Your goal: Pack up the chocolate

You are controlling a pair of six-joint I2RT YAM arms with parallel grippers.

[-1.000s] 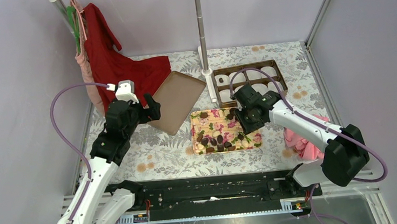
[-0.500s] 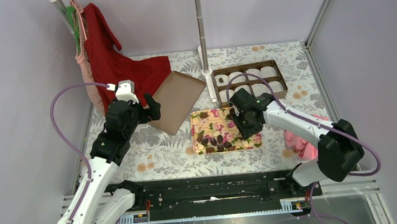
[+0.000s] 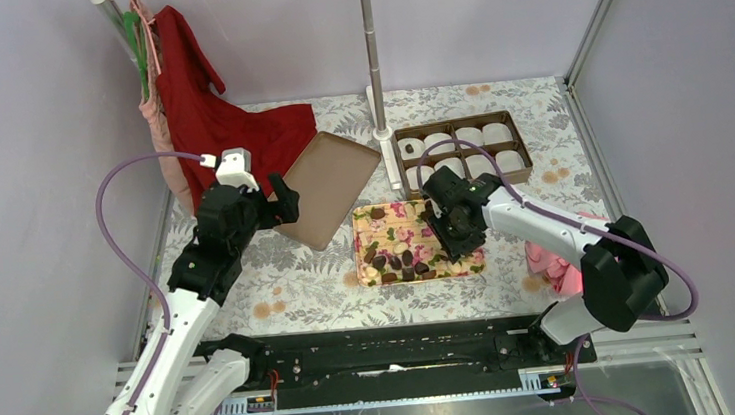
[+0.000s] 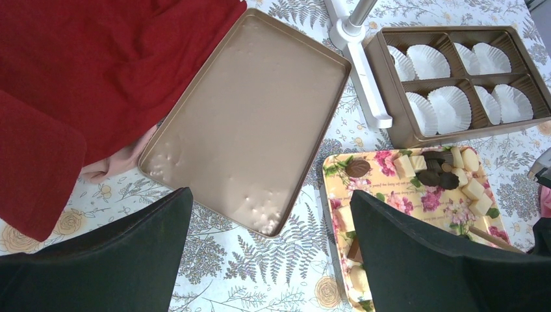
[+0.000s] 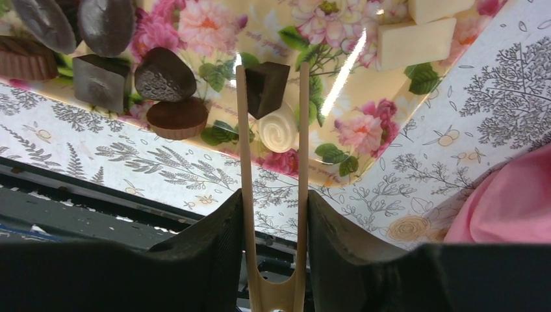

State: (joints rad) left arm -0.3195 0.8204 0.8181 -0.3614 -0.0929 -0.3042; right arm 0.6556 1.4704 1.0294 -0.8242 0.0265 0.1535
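Several dark brown chocolate pieces [image 3: 403,260] lie on a floral tray [image 3: 359,230] with pale pieces among them. My right gripper [image 3: 455,222] is over the tray's right part, partly closed on wooden tongs [image 5: 245,162]. The tong tips stand on either side of a dark squarish chocolate [image 5: 266,84], next to a white swirl piece [image 5: 278,127]. A brown box [image 3: 456,122] behind the tray holds white paper cups [image 4: 448,107]. My left gripper [image 3: 277,197] is open and empty, above the table [image 4: 269,195] beside the tray's left edge [image 4: 327,195].
A golden-brown lid [image 3: 327,186] lies left of the tray, partly on a red cloth [image 3: 226,129]. A metal pole [image 3: 371,57] on a white base stands beside the box. A pink cloth [image 3: 554,256] lies right of the tray.
My right gripper has moved slightly down and nearer with the tongs, over the tray's right part. The left arm has not moved.
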